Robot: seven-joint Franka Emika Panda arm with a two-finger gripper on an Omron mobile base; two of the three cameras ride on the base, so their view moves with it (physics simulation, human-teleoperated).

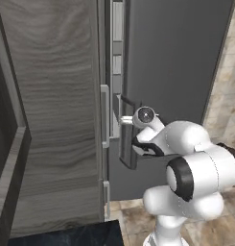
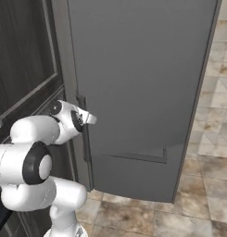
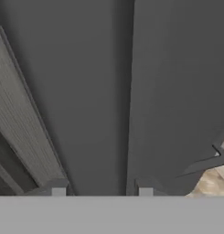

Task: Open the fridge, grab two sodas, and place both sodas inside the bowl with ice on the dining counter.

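Observation:
The fridge (image 1: 176, 72) stands with its dark grey door (image 2: 142, 83) swung slightly ajar. A sliver of pale interior (image 1: 117, 48) shows at the door's left edge. My gripper (image 1: 124, 120) is at the long vertical bar handle (image 1: 128, 144), about halfway up the door, also seen as the gripper (image 2: 89, 118) beside the handle (image 2: 85, 139). In the hand view the fingertips (image 3: 58, 190) stand apart, gripper (image 3: 102, 191) open, with the handle's edge (image 3: 130, 91) running up between them. The sodas, bowl and dining counter are out of view.
A wood-grain cabinet panel (image 1: 52, 110) with its own pale handle (image 1: 105, 115) flanks the fridge on the left. A dark glass-fronted unit (image 2: 22, 51) lies further left. Tan tiled floor (image 2: 212, 139) spreads to the right of the door.

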